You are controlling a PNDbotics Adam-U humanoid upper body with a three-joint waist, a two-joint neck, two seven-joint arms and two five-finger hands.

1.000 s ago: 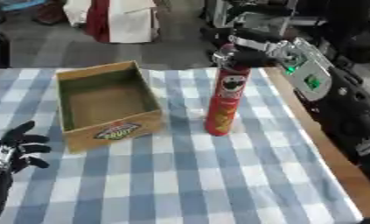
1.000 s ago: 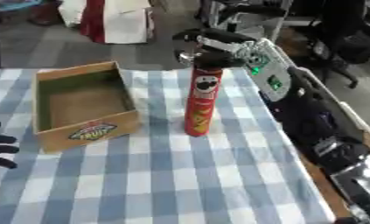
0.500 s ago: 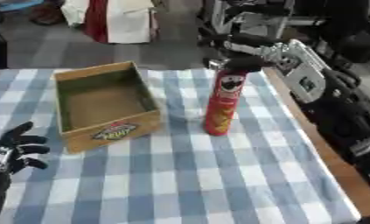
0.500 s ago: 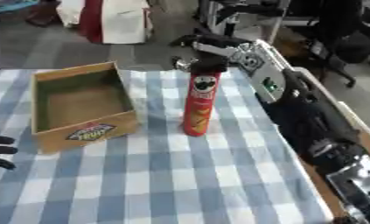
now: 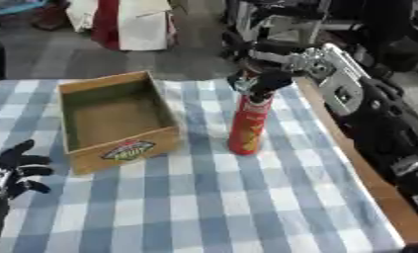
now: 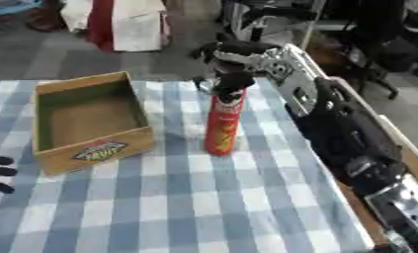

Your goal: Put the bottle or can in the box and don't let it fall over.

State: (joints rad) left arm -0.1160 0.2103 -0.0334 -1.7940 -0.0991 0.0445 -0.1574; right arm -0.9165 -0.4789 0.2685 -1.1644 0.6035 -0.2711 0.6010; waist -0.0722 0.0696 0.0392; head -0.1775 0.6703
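Note:
A tall red crisps can [image 5: 249, 123] stands upright on the blue-and-white checked tablecloth, to the right of an open wooden box [image 5: 114, 120]. The box has nothing inside and carries a label on its front wall. My right hand [image 5: 257, 79] comes in from the upper right and its fingers are open round the top of the can. My left hand [image 5: 11, 167] rests open at the lower left edge, fingers spread, well away from the box.
The table's wooden right edge [image 5: 367, 183] runs close beside my right arm. Beyond the far edge stand a red-and-white object [image 5: 125, 22] on the floor and dark chairs [image 6: 367, 29]. Bare checked cloth [image 5: 203, 202] stretches in front of the can and box.
My right hand has moved down slightly, and the fingers have settled lower round the can's top. The left hand has not moved.

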